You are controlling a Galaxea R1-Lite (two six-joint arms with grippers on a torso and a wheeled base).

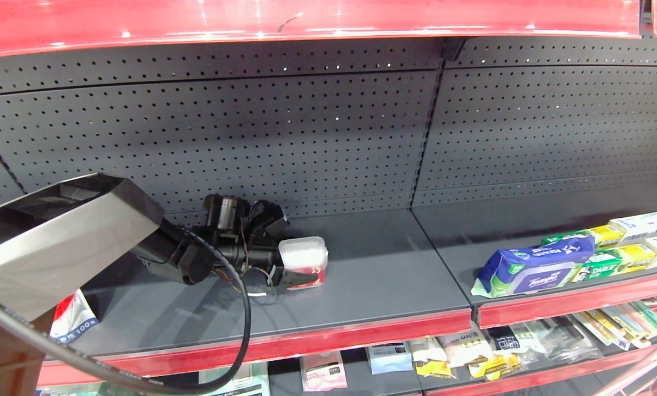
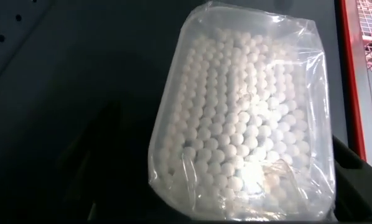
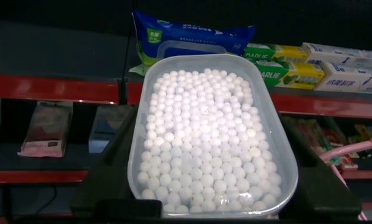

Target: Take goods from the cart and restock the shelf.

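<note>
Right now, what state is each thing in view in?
left gripper: fingers open around the wrapped swab tub.
wrapped swab tub: resting on the shelf, in clear film.
right gripper: fingers shut on the second swab tub.
wipes pack: lying on the shelf, flap shut.
toothpaste boxes: lying flat, closed.

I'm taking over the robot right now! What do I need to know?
Left gripper: fingers open around a swab box, down at the left part of the shelf, not gripped yet.
Right gripper: fingers shut on a second swab box, held in front of the shelf, facing the wipes pack and toothpaste boxes.
Done: the second box is in hand.
Left to do: grip the first, then shelve the second.
</note>
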